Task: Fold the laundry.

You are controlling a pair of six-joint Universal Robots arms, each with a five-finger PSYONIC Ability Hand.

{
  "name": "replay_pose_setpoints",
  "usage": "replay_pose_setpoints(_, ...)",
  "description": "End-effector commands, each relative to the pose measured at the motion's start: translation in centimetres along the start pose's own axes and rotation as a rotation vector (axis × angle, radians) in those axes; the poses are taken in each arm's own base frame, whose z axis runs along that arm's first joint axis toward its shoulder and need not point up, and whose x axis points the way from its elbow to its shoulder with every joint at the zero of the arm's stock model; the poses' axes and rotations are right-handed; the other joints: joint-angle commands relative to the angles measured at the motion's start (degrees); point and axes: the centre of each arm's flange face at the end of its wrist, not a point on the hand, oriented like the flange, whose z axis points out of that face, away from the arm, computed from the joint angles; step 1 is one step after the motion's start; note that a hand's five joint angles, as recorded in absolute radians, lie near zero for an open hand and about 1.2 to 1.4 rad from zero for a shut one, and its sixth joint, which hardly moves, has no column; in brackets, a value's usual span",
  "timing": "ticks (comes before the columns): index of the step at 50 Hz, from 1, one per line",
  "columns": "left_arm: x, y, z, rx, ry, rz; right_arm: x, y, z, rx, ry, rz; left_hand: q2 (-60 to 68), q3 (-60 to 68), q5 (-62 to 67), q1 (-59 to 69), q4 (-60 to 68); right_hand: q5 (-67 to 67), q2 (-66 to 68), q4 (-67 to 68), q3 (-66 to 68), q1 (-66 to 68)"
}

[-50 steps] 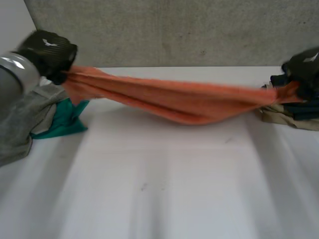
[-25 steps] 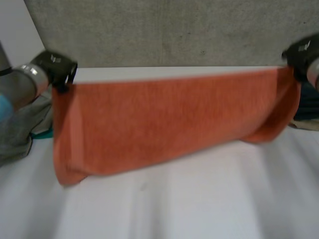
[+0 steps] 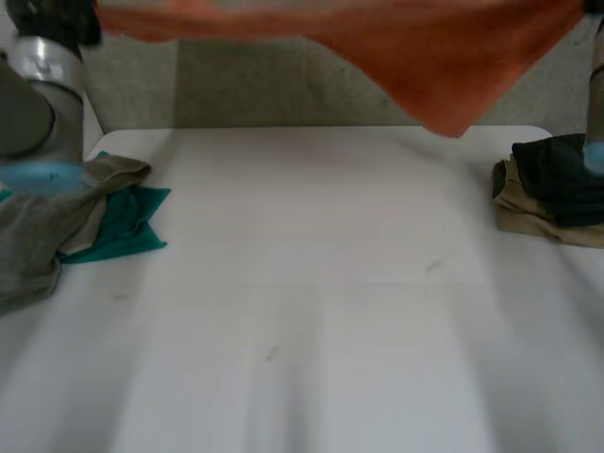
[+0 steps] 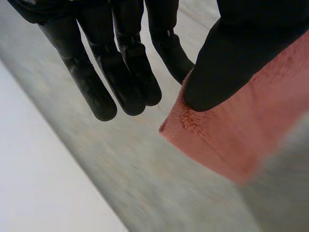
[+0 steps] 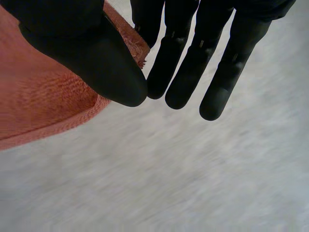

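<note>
orange towel (image 3: 444, 66) raised higher than before; left hand (image 4: 231, 53) and right hand (image 5: 87, 53) each pinch corner.

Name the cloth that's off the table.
The orange towel, pinched by the left hand and right hand; grey cloth, teal cloth and dark pile lie on the table.

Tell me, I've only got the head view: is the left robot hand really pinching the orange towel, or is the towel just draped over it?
Observer: Pinching. In the left wrist view the left robot hand has its thumb pressed onto the orange towel, and a hemmed corner sticks out past the thumb tip.
Operator: And the right robot hand?
Observer: Same kind of grip. In the right wrist view the right robot hand holds the towel under its thumb, close to the hemmed edge, with its other fingers straight beside it.
</note>
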Motion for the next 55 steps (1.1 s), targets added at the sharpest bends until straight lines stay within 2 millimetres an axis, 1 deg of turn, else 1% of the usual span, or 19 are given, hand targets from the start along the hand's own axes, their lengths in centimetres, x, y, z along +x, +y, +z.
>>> replay_pose_setpoints(1,3.6,5.3,-5.5,-0.228,0.146,0.014,-5.0,7.1,-5.9,-0.250,-0.248,0.010,11.4,11.6,14.6,14.2,11.2,11.3,12.3,11.2,11.6,10.3)
replay_pose_setpoints(6,5.5,9.6,-10.7,-0.454,0.278,0.090,-6.7,10.3,-9.7,-0.410,-0.352,-0.019,11.4,11.6,14.6,14.2,11.2,11.3,12.3,11.2,11.6,10.3)
replay_pose_setpoints(10,5.7,10.6,-14.3,-0.584,0.363,0.145,-7.1,11.3,-13.1,-0.556,-0.460,-0.053,11.4,11.6,14.6,14.2,11.2,11.3,12.3,11.2,11.6,10.3)
replay_pose_setpoints(15,4.0,7.7,-17.7,-0.671,0.424,0.184,-6.2,9.9,-17.0,-0.722,-0.611,-0.102,11.4,11.6,14.6,14.2,11.2,11.3,12.3,11.2,11.6,10.3)
replay_pose_setpoints(16,3.8,7.4,-18.5,-0.694,0.440,0.190,-5.3,8.5,-18.0,-0.762,-0.656,-0.132,11.4,11.6,14.6,14.2,11.2,11.3,12.3,11.2,11.6,10.3)
replay_pose_setpoints(20,1.8,4.3,-22.9,-0.813,0.538,0.254,-2.4,6.2,-20.6,-0.878,-0.774,-0.230,11.4,11.6,14.6,14.2,11.2,11.3,12.3,11.2,11.6,10.3)
replay_pose_setpoints(24,-0.1,2.6,-27.1,-0.962,0.694,0.374,0.6,4.8,-23.2,-0.981,-0.901,-0.345,11.4,11.6,14.6,14.2,11.2,11.3,12.3,11.2,11.6,10.3)
replay_pose_setpoints(27,-0.8,2.3,-28.4,-1.015,0.779,0.427,1.4,4.3,-23.8,-0.980,-0.943,-0.394,11.4,11.6,14.6,14.2,11.2,11.3,12.3,11.2,11.6,10.3)
replay_pose_setpoints(31,-1.0,2.5,-27.0,-0.950,0.759,0.464,1.3,4.8,-23.0,-0.929,-0.885,-0.412,11.4,11.6,14.6,14.2,11.2,11.3,12.3,11.2,11.6,10.3)
replay_pose_setpoints(35,-0.3,4.4,-24.3,-0.882,0.684,0.456,0.7,6.5,-21.3,-0.879,-0.779,-0.384,11.4,11.6,14.6,14.2,11.2,11.3,12.3,11.2,11.6,10.3)
replay_pose_setpoints(37,0.2,5.2,-22.5,-0.834,0.638,0.439,-0.6,8.1,-20.2,-0.851,-0.733,-0.345,11.4,11.6,14.6,14.2,11.2,11.3,12.3,11.2,11.6,10.3)
replay_pose_setpoints(42,2.3,6.4,-19.1,-0.733,0.582,0.396,-3.4,9.1,-18.3,-0.757,-0.664,-0.264,11.4,11.6,14.6,14.2,11.2,11.3,12.3,11.2,11.6,10.3)
replay_pose_setpoints(46,4.2,7.8,-16.0,-0.659,0.554,0.392,-5.0,10.1,-16.1,-0.678,-0.611,-0.254,11.4,11.6,14.6,14.2,11.2,11.3,12.3,11.2,11.6,10.3)
replay_pose_setpoints(48,4.9,7.8,-13.0,-0.580,0.505,0.398,-5.3,9.5,-13.2,-0.579,-0.534,-0.256,11.4,11.6,14.6,14.2,11.2,11.3,12.3,11.2,11.6,10.3)
replay_pose_setpoints(50,4.8,7.0,-10.2,-0.502,0.438,0.400,-5.2,8.0,-10.5,-0.478,-0.446,-0.254,11.4,11.6,14.6,14.2,11.2,11.3,12.3,11.2,11.6,10.3)
replay_pose_setpoints(51,4.4,5.4,-7.1,-0.400,0.349,0.400,-4.6,6.3,-8.0,-0.385,-0.352,-0.239,11.4,11.6,14.6,14.2,11.2,11.3,12.3,11.2,11.6,10.3)
replay_pose_setpoints(53,3.7,3.0,-4.2,-0.278,0.250,0.382,-3.8,4.5,-5.7,-0.288,-0.251,-0.210,11.4,11.6,14.6,14.2,11.2,11.3,12.3,11.2,11.6,10.3)
replay_pose_setpoints(54,3.3,1.6,-3.0,-0.216,0.202,0.367,-2.6,2.4,-3.5,-0.178,-0.147,-0.169,11.4,11.6,14.6,14.2,11.2,11.3,12.3,11.2,11.6,10.3)
replay_pose_setpoints(55,2.4,-1.1,-0.6,-0.081,0.097,0.317,-2.0,1.2,-2.5,-0.119,-0.097,-0.146,11.4,11.6,14.6,14.2,11.2,11.3,12.3,11.2,11.6,10.3)
